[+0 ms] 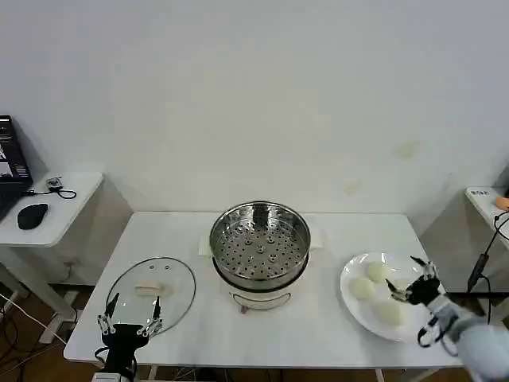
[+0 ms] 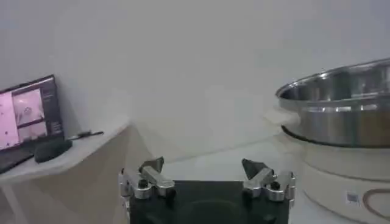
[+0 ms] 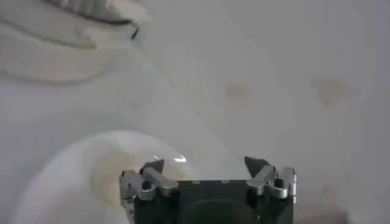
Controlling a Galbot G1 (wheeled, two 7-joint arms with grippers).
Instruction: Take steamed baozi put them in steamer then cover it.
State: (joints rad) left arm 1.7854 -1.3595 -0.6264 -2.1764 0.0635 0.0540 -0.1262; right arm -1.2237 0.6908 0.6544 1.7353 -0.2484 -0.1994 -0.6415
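The steamer (image 1: 259,243), a shiny steel pot with a perforated floor on a white base, stands uncovered and empty mid-table; its wall (image 2: 341,115) looms in the left wrist view. The cover (image 1: 151,288), a glass lid with a white handle, lies flat on the table to its left. Four cream-white baozi (image 1: 375,271) (image 1: 362,289) (image 1: 390,312) rest on a white plate (image 1: 352,270) at the right. My right gripper (image 1: 404,276) (image 3: 204,165) hovers open over the plate's right side, beside the buns, holding nothing. My left gripper (image 1: 134,304) (image 2: 202,167) is open at the lid's near edge.
A side desk (image 1: 60,215) at the far left carries a laptop (image 2: 27,115) and a black mouse (image 1: 32,215). Another small table (image 1: 487,203) with a hanging cable stands at the far right. A white wall backs the table.
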